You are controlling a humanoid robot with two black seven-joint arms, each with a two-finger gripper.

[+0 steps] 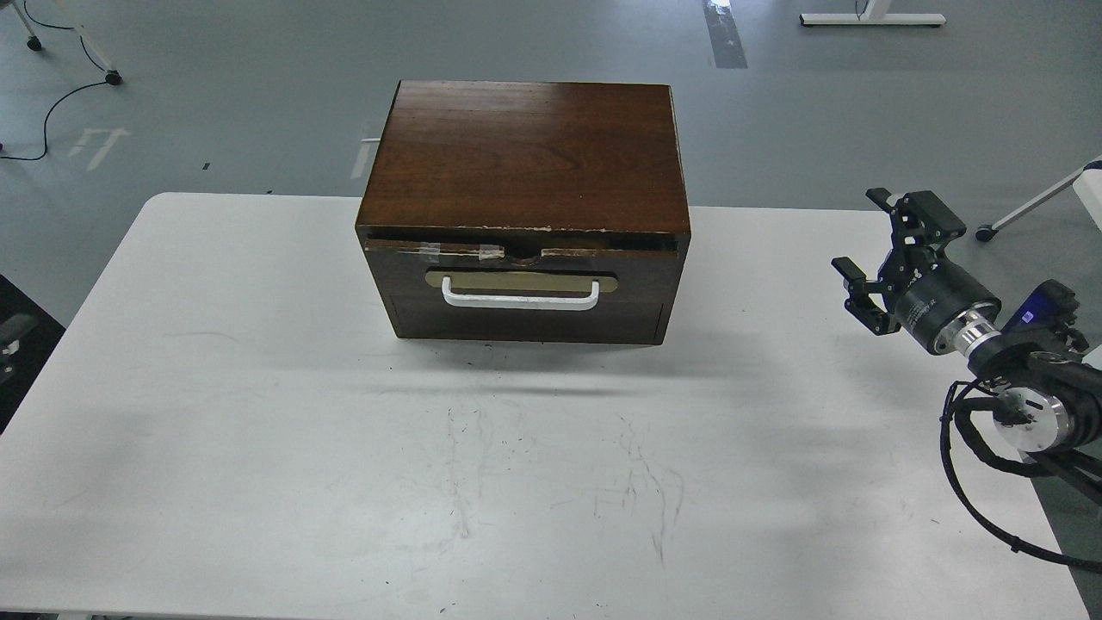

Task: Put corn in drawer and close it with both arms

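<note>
Black and spread wide, the right gripper hangs empty above the right-hand edge of the white table, fingers pointing up and away toward the far side, with nothing between them. Behind it the silver wrist joint and a loop of cable run off the frame's right edge.

To this gripper's left, well apart across bare tabletop, stands the dark wooden cabinet. Its drawer faces the robot, its front almost flush with the shell: only a thin gap shows along the taped, chipped top edge, so it reads as closed or nearly so. The white bar handle lies crosswise, its long axis running left to right, at about the gripper's own height in the view and straight off to its left. Of the two arms, the right one is the nearer to that handle; a reach would likely need to travel leftward and turn the fingers to straddle the bar.

Only a bit of the left gripper appears, at the frame's left edge. No corn shows on the table or cabinet top; whether it already lies inside the drawer cannot be told, since the interior is hidden.
</note>
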